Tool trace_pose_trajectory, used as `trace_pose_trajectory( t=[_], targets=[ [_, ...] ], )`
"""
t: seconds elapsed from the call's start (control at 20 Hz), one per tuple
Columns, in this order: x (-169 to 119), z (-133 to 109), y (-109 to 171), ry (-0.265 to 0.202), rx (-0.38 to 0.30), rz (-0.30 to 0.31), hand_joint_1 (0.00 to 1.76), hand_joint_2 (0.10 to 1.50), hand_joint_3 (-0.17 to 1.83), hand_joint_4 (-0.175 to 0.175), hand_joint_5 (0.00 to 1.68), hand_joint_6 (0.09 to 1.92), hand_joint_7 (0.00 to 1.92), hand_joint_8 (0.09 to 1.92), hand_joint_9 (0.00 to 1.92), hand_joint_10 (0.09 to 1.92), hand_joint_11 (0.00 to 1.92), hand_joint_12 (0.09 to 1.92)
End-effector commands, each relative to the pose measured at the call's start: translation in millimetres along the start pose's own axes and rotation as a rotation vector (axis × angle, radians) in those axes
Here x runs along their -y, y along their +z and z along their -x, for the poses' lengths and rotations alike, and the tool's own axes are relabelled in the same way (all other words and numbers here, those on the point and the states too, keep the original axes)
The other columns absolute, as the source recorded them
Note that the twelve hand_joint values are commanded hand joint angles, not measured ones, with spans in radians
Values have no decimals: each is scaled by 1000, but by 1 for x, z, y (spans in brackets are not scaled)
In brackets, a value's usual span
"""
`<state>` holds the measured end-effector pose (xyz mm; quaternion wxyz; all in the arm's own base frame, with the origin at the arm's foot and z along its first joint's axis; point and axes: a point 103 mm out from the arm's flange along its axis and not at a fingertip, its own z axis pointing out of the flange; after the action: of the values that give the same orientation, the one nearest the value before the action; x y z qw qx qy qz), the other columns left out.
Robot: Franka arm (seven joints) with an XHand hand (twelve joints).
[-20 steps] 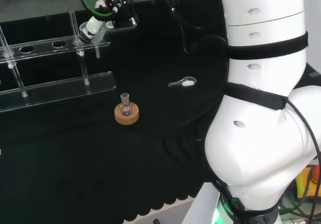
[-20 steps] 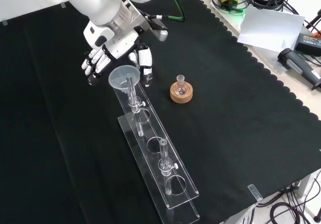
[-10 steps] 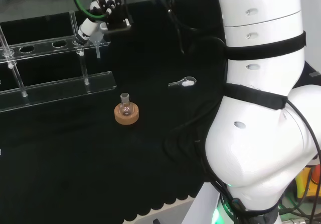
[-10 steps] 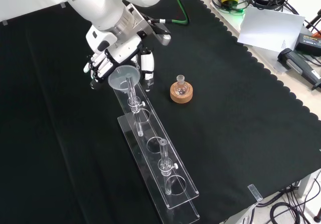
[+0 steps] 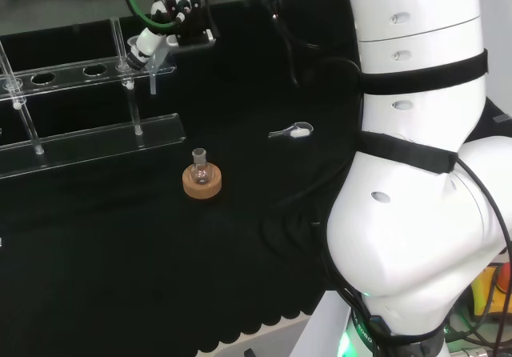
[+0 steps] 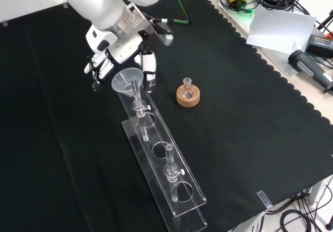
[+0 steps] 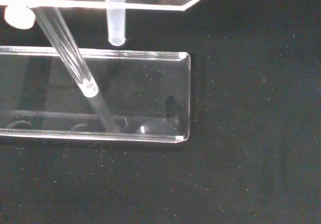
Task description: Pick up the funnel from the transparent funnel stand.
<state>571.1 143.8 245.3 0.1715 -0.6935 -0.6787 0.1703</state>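
Head view: the black and white hand (image 5: 164, 22) reaches over the far-right end of the clear plastic funnel stand (image 5: 88, 137), its fingers open round the frosted plastic funnel (image 5: 142, 49).

Front view: the hand (image 6: 117, 60) comes down from the top, fingers and thumb open on either side of the funnel's (image 6: 128, 82) cone, whose stem stays in the stand's (image 6: 165, 176) end hole.

Wrist view: the slanting glass tube (image 7: 75, 71) passes down toward the stand's base (image 7: 150, 98).
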Motion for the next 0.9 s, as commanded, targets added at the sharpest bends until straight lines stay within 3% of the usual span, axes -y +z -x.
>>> trace_pose_trajectory(
  t=[0.05,0.25,0.3,0.4,0.9],
  targets=[
    [0,5,2,3,-17,12,513,712,55,-39,235,87,336,513,45,794,0,87],
    [-2,21,3,11,-21,15,527,723,63,-35,307,87,397,519,74,800,0,87],
    [0,3,3,24,-1,16,530,725,66,-34,326,87,416,514,83,799,0,87],
    [0,-5,2,23,-11,12,535,730,70,-32,360,87,459,518,110,803,0,87],
    [-2,23,0,39,-62,62,573,758,105,-22,486,87,605,498,218,761,5,87]
  ],
)
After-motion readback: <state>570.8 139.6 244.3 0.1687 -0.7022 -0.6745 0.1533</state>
